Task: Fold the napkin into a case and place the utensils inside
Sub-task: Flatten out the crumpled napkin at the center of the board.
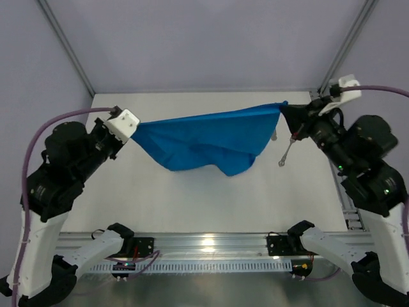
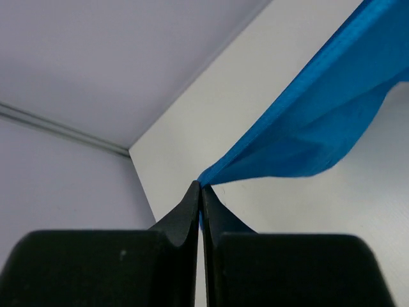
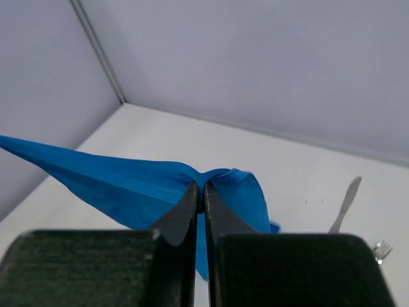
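Left pincer (image 2: pixel 200 187) and right pincer (image 3: pixel 200 187) each pinch one napkin (image 1: pixel 204 137), near one knife (image 3: pixel 346 203) and one fork (image 3: pixel 381 249).

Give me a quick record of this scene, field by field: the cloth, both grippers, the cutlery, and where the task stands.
cloth: napkin, bright blue, stretched between both grippers, sagging in the middle
left: left gripper shut on one end of the napkin
right: right gripper shut on the other end
cutlery: knife lying on the table to the right of the napkin; fork beside it, only its tines showing in the right wrist view
stage: napkin not yet folded; knife and fork not inside it
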Tool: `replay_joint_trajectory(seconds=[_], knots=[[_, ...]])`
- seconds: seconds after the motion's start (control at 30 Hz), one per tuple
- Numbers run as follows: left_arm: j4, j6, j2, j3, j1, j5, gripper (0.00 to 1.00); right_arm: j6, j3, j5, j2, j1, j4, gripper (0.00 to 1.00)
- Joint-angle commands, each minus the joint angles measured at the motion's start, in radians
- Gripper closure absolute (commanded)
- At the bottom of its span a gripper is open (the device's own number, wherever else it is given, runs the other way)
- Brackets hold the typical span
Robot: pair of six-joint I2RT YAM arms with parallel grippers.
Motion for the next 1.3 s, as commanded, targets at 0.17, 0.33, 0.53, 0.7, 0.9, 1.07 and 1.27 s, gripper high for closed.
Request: replay_joint_trajectory(seconds=[0.17, 0.33, 0.53, 0.7, 0.9, 1.07, 1.27], knots=[[-0.263, 0.035, -0.005, 0.303, 0.007, 0.086, 1.0, -0.057, 0.217, -0.112, -0.003, -0.011, -0.262, 0.96], [-0.16, 0.062, 0.099, 0.278, 0.007, -0.018, 1.0, -0.056, 0.223, -0.023, 0.089, -0.011, -0.189, 0.96], [0.051, 0.138, 0.355, 0.303, 0.091, -0.054, 1.0, -0.099, 0.469, -0.075, 0.437, -0.091, -0.075, 0.96], [0.145, 0.069, 0.622, 0.563, 0.286, 0.012, 1.0, -0.025, 0.79, -0.185, 0.785, -0.216, -0.049, 0.96], [0.196, 0.046, 0.906, 0.913, 0.351, -0.011, 1.0, 0.108, 1.01, -0.221, 1.002, -0.313, 0.107, 0.96], [0.264, 0.033, 0.919, 0.94, 0.351, 0.031, 1.0, 0.124, 1.004, -0.218, 0.979, -0.324, 0.202, 0.96], [0.329, 0.07, 0.813, 0.772, 0.351, 0.048, 1.0, 0.052, 0.916, -0.225, 0.901, -0.324, 0.192, 0.96]])
